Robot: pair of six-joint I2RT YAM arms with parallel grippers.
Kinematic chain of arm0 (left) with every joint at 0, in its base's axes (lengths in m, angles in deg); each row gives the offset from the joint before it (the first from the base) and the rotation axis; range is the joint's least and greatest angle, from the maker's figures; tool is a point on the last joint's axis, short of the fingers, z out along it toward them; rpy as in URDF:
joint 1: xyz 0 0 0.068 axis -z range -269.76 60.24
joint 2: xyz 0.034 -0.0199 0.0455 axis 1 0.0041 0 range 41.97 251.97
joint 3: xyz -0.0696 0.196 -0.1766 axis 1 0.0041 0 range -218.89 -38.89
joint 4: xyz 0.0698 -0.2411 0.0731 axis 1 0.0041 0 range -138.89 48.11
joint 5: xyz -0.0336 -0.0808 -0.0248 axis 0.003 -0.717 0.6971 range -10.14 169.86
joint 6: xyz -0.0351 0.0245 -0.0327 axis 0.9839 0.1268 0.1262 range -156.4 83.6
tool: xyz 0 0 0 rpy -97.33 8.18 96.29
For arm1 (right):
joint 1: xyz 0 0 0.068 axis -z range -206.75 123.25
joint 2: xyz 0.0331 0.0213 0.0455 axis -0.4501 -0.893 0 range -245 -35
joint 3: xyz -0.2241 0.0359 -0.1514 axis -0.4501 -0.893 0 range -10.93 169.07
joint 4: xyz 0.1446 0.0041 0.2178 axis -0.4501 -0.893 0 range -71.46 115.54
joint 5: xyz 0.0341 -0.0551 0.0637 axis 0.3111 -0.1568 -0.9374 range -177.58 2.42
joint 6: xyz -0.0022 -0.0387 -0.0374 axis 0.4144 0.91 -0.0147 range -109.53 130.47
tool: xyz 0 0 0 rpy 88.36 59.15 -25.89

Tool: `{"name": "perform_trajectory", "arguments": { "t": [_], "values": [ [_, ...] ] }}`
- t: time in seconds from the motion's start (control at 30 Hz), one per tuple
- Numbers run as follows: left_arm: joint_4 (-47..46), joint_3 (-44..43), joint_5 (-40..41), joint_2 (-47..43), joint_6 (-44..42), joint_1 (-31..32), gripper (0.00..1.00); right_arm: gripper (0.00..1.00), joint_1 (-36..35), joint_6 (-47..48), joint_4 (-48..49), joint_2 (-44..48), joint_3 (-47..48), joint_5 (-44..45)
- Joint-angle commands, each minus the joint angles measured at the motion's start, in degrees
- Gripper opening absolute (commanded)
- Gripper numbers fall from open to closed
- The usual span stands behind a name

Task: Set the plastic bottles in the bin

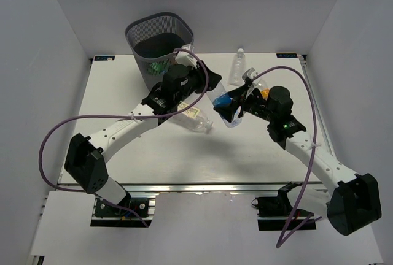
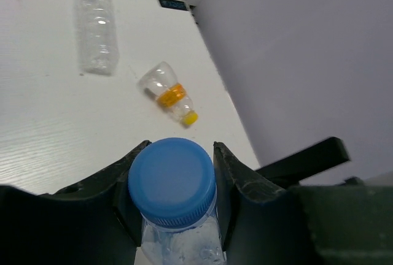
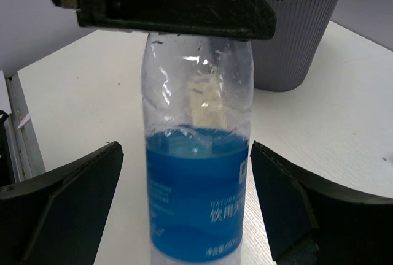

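The left gripper (image 2: 178, 170) is clamped on the neck of the blue-capped bottle (image 3: 196, 197), held above mid-table, near and right of the bin (image 1: 142, 56). The right gripper (image 3: 186, 179) stands wide, its fingers either side of the label, apart from it. A clear bottle (image 1: 237, 67) and an orange-banded bottle (image 2: 169, 93) lie farther right.

Blue-label bottle (image 3: 198, 173): cap hidden, base cut off.

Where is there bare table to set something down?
Bare: the near middle of the table between the left arm and right arm, and the far-left corner beside the bin. Crowded: around the blue-label bottle, with the lying bottle and the clear bottle.
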Motion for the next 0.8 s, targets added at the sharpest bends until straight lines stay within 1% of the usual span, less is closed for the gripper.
{"name": "perform_trajectory", "arguments": {
  "t": [0.0,0.03,0.1,0.13,0.2,0.23,0.27,0.3,0.33,0.37,0.5,0.57,0.63,0.67,0.73,0.77],
  "values": [
    [6.8,-6.3,6.7,-3.0,-4.3,-0.1,0.07,0.89,-0.2,1.9,-2.7,2.9,4.2,1.4],
    [7.7,-7.4,9.6,-3.0,-5.0,-0.6,0.06,0.89,-0.2,2.3,-4.0,3.3,4.5,2.2],
    [8.9,-10.4,11.1,-3.1,-6.5,-1.5,0.06,0.89,-0.2,3.7,-7.3,4.2,5.5,4.3],
    [9.5,-11.5,11.3,-3.0,-6.5,-3.2,0.06,0.89,-0.2,3.8,-7.9,4.5,5.6,5.2],
    [10.9,-15.4,8.1,-2.5,-6.5,-5.7,0.04,0.89,-0.1,4.9,-9.0,5.7,5.8,8.3],
    [11.7,-17.0,6.5,-2.2,-6.5,-8.4,0.04,0.89,-0.1,5.2,-9.7,6.0,5.8,9.5],
    [12.7,-18.8,4.7,-1.6,-6.5,-9.7,0.04,0.89,-0.1,5.6,-10.1,6.4,5.8,10.6],
    [13.5,-20.6,4.1,-1.2,-6.5,-10.9,0.03,0.89,-0.1,5.7,-10.6,6.9,6.3,11.5],
    [14.6,-23.5,3.9,-0.9,-6.6,-13.3,0.03,0.89,0.0,5.7,-11.1,7.1,6.4,13.5],
    [15.0,-24.8,4.0,-0.7,-6.6,-14.5,0.04,0.89,0.1,7.4,-11.6,7.2,6.5,14.3],
    [13.1,-28.2,1.4,0.0,-6.3,-21.0,0.04,0.89,2.1,8.8,-12.0,7.0,6.3,15.9],
    [12.6,-30.1,3.2,1.1,-6.5,-22.6,0.05,0.89,4.0,8.9,-12.8,5.8,6.6,16.6],
    [12.2,-32.7,3.3,2.5,-6.0,-25.4,0.05,0.89,5.4,9.1,-12.8,4.9,6.9,16.7],
    [10.9,-33.2,3.4,3.2,-5.8,-27.1,0.06,0.89,7.0,9.5,-12.7,4.0,7.0,17.0],
    [9.0,-33.2,4.6,4.9,-5.3,-28.7,0.07,0.89,8.6,9.5,-12.3,3.4,6.6,17.8],
    [8.5,-34.0,5.1,5.7,-5.1,-29.6,0.08,0.89,10.6,9.5,-12.3,2.9,6.6,17.9]
  ]
}}
